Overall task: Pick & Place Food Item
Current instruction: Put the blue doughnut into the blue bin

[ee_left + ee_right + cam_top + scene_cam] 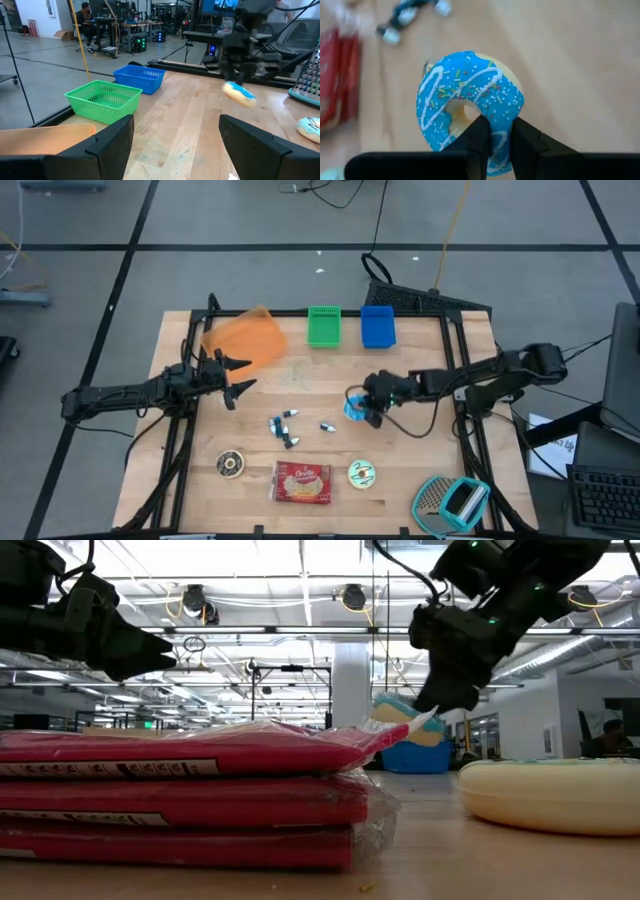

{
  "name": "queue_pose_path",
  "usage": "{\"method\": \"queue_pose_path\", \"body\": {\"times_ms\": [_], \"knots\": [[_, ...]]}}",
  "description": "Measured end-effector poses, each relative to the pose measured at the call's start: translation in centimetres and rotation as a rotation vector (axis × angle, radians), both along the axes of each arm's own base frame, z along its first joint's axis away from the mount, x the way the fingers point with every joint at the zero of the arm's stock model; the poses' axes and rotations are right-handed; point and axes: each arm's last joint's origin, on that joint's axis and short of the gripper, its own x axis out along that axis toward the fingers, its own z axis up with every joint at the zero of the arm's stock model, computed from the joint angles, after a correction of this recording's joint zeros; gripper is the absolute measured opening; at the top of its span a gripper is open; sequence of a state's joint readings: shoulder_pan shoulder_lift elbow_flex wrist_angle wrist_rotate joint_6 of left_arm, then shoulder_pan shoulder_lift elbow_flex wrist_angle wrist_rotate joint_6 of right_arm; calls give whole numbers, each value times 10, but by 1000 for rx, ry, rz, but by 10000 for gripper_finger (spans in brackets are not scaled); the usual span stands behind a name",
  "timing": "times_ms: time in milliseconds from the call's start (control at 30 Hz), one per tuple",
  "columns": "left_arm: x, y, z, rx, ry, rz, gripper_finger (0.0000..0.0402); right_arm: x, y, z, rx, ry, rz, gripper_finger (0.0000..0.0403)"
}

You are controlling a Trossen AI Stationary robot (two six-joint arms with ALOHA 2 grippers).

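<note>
A blue-iced doughnut [470, 100] with white stripes and sprinkles hangs above the middle right of the table, with my right gripper [500, 127] shut on it. The high view shows the doughnut [353, 408] just beside that gripper [368, 410]. The left wrist view shows the doughnut [240, 94] clear of the wood. My left gripper [235, 375] waits open at the table's left, pointing level, with nothing between its fingers [112, 140]. My right gripper pinches the doughnut's ring [501, 142] between its two fingers, one finger [479, 131] at the hole and the other [522, 134] on the outer side. The fingers slant down from the table's right. The doughnut is tilted and lifted clear of the table.
A green basket [323, 326] and a blue basket [377, 326] stand at the far edge, an orange sheet [243, 338] to their left. Wrapped sweets [285, 427], a red packet [302, 483], a pale doughnut [362, 473], a dark doughnut [231, 464] and a grater [450, 502] lie nearer.
</note>
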State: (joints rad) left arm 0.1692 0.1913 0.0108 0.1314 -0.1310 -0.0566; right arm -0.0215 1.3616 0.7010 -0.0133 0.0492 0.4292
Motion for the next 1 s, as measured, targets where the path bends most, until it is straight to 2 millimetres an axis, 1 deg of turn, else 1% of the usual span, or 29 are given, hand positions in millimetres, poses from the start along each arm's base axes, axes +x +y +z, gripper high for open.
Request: {"method": "queue_pose_path", "body": {"times_ms": [133,300,433,533,633,767,867,1000], "knots": [[0,0,0,0,1,0,296,-8,-32,18,-42,-66,-96,47],[0,0,0,0,0,0,296,-21,-83,46,-122,-142,-260,47],[0,0,0,0,0,0,296,-30,-123,67,-186,-160,-384,47],[0,0,0,0,0,0,296,-36,-150,73,-224,-114,-446,47],[0,0,0,0,1,1,296,-42,-174,69,-211,-48,-518,47],[0,0,0,0,0,2,296,-48,-196,50,-193,42,-569,47],[0,0,0,0,1,2,296,-46,-203,39,-178,74,-573,47],[0,0,0,0,1,1,296,-44,-207,21,-150,149,-558,47]]}}
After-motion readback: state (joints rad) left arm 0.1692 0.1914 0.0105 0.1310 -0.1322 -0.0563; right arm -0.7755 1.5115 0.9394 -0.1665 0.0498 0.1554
